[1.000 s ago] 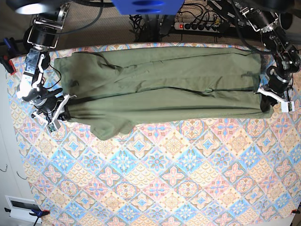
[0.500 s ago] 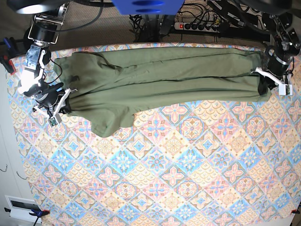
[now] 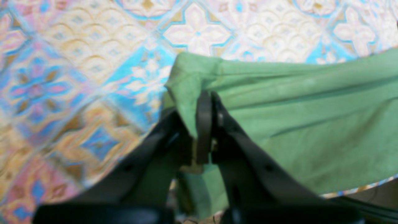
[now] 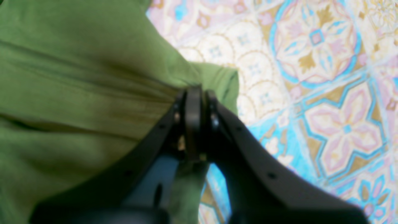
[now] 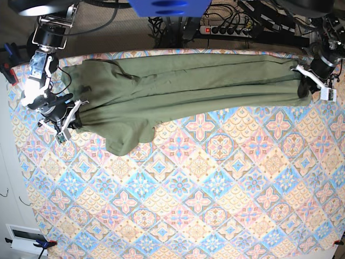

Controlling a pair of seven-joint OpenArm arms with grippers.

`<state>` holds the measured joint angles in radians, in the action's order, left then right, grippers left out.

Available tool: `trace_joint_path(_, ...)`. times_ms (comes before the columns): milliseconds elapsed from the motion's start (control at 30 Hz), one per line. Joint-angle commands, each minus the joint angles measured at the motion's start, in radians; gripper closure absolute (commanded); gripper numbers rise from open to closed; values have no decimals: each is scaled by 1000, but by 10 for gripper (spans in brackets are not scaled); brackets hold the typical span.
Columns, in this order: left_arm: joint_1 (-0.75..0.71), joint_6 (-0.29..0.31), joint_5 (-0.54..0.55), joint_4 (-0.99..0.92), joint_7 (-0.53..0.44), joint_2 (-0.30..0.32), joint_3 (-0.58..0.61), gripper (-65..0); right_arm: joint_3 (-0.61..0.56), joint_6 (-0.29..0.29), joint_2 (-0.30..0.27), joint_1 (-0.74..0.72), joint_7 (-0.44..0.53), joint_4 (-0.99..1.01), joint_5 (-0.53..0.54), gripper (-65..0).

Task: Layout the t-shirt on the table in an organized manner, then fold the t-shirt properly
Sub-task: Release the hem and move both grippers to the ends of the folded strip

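The olive-green t-shirt point(image 5: 183, 91) lies stretched in a long band across the far part of the table point(image 5: 215, 205), with a sleeve flap hanging toward the near side at the left. My left gripper point(image 5: 308, 81) is at the band's right end, shut on a bunched corner of the t-shirt point(image 3: 311, 124); its closed tips point(image 3: 204, 98) pinch the cloth well above the table point(image 3: 62, 62). My right gripper point(image 5: 71, 116) is at the band's left end, its tips point(image 4: 195, 93) shut on a corner of the t-shirt point(image 4: 62, 77) over the table point(image 4: 326, 93).
A power strip point(image 5: 229, 29) and cables lie on the floor beyond the table's far edge. A blue part point(image 5: 167, 6) sits at top centre. Clamps point(image 5: 8, 70) hold the cloth at the left edge. A white box point(image 5: 24, 237) sits at bottom left.
The left gripper has moved toward the far edge with the t-shirt in it. The left gripper's end moved farthest back, and the band has become narrower and sits farther back.
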<state>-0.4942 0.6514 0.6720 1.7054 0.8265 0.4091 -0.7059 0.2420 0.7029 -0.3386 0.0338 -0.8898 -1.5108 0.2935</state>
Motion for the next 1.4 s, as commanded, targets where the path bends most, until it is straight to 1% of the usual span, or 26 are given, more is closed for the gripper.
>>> trace_joint_path(0, -1, -5, 5, 11, -17, 14, -10, 0, 1, -5, -21, -13, 13, -15, 6, -7)
trace_joint_path(67, -1, -8, -1, 3, -17, 14, -5, 0, 1, -5, -21, -13, -15, -15, 6, -7)
trace_joint_path(167, 6, -8, -61, -51, -17, 14, 1, 0, 1, -5, -21, -15, -47, -15, 5, -7)
trace_joint_path(267, 39, -6, -130, -109, -17, 15, 73, 0, 1, -5, -21, -15, -56, -15, 3, -7)
trace_joint_path(300, 42, -6, -156, -123, -17, 15, 93, 0, 1, -5, -21, -13, -58, -15, -17, -7)
trace_joint_path(367, 44, -5, -197, -126, -17, 14, 117, 0, 1, -5, -21, -5, -58, -15, -89, -9)
trace_joint_path(467, 45, -5, -225, -126, -17, 11, 145, 0, 1, -5, -20, 2, -56, -17, -202, -12)
trace_joint_path(533, 45, -6, -225, -126, -17, 14, 165, 0, 3, -5, -18, 5, -53, -27, -256, -33)
trace_joint_path(567, 45, -6, -225, -126, -17, 14, 170, 0, 7, -5, -17, 5, -53, -29, -259, -56)
trace_joint_path(600, 45, -8, -223, -126, -17, 14, 168, -21, 9, -5, -17, 5, -53, -29, -257, -83)
trace_joint_path(633, 47, -8, -220, -126, -17, 14, 168, -45, 10, -5, -17, 5, -52, -29, -257, -109)
trace_joint_path(733, 58, -8, -212, -126, -17, 14, 167, -164, 44, -5, -15, 5, -45, -73, -257, -188)
trace_joint_path(800, 67, -8, -212, -126, -17, 11, 167, -220, 73, -5, -1, 5, -47, -126, -257, -218)
trace_joint_path(833, 70, -8, -211, -126, -17, 9, 167, -232, 84, -5, 8, 5, -47, -153, -257, -226)
trace_joint_path(967, 73, -8, -140, -126, -17, 9, 165, -222, 92, -5, 14, 1, -53, -215, -257, -229)
trace_joint_path(1033, 73, -8, -93, -126, -17, 9, 164, -225, 84, -5, 29, -2, -53, -227, -257, -229)
trace_joint_path(1133, 71, -8, -39, -126, -11, 9, 141, -228, 10, -5, 59, -27, -50, -221, -257, -232)
trace_joint_path(1233, 87, -8, -16, -126, 41, 9, 136, -229, -76, -5, 62, -113, -55, -218, -257, -232)
trace_joint_path(1300, 105, -8, -8, -126, 84, 9, 128, -229, -125, -5, 63, -153, -55, -172, -257, -233)
trace_joint_path(1367, 110, -8, -2, -126, 115, 6, 90, -229, -155, -5, 63, -174, -47, -107, -257, -233)
